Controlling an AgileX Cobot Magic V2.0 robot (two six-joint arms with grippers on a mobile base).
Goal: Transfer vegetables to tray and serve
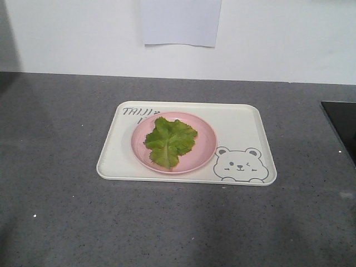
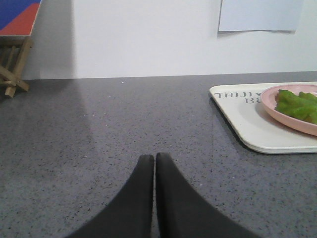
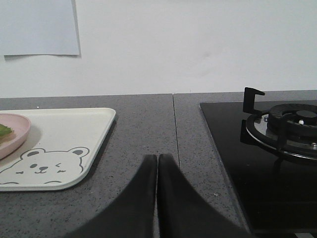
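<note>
Front view: cream-white tray (image 1: 245, 125) sits flat on the grey speckled countertop (image 1: 61, 183), long side across the frame. A round pink plate (image 1: 203, 153) rests on the tray, left of tray centre, partly covering the grey lettering at the tray's 11 o'clock corner. Winking bear face (image 1: 240, 164) printed at the tray's 5 o'clock corner, just beside the plate rim. The lettuce leaf (image 1: 170, 141) lies on the pink plate, roughly centred, pale rib pointing toward 6 o'clock; it does not touch the tray surface itself. A pale sheet of paper (image 1: 181, 21) hangs on the white wall at 12 o'clock. Dark hob edge (image 1: 342, 125) at 3 o'clock.

Left wrist view: left gripper (image 2: 154, 158) low over bare countertop, black fingers pressed together, nothing between them. Tray corner with plate and leaf at 2 o'clock, well apart. A wooden stand (image 2: 12, 64) with a red-blue top at 10 o'clock.

Right wrist view: right gripper (image 3: 157, 158) likewise closed and empty, over the countertop between the tray at 9 o'clock and the gas burner (image 3: 287, 126) at 3 o'clock.
</note>
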